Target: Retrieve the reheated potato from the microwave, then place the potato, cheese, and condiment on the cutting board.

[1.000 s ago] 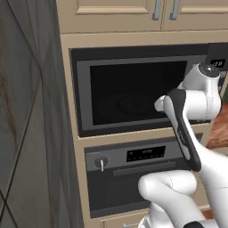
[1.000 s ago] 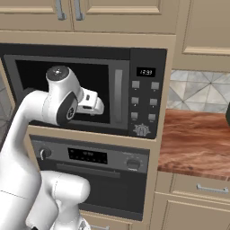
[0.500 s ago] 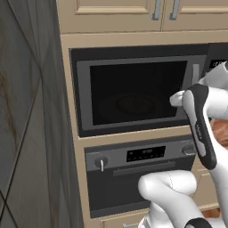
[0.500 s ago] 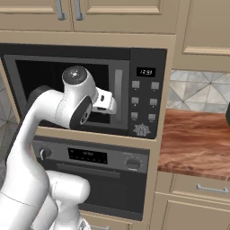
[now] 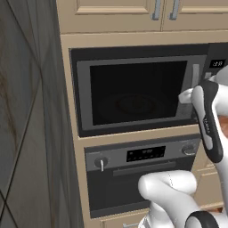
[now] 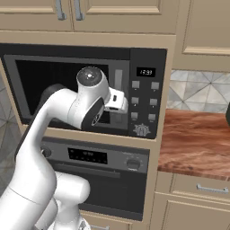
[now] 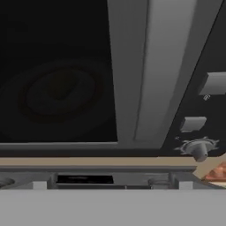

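Rightward across the dark glass my claw (image 6: 122, 101) had travelled over the last second, arriving just in front of the microwave's vertical handle (image 7: 145, 70); whether its fingers were apart or together I could not tell. Behind it the microwave (image 5: 133, 95) was shut, its smooth black door showing a faint round turntable (image 7: 59, 90), with the potato dimly visible on it. I judged nothing finished: door, potato, cheese and condiment all remained. Beside the button panel (image 6: 144, 101) ran the reddish wood counter (image 6: 197, 143).
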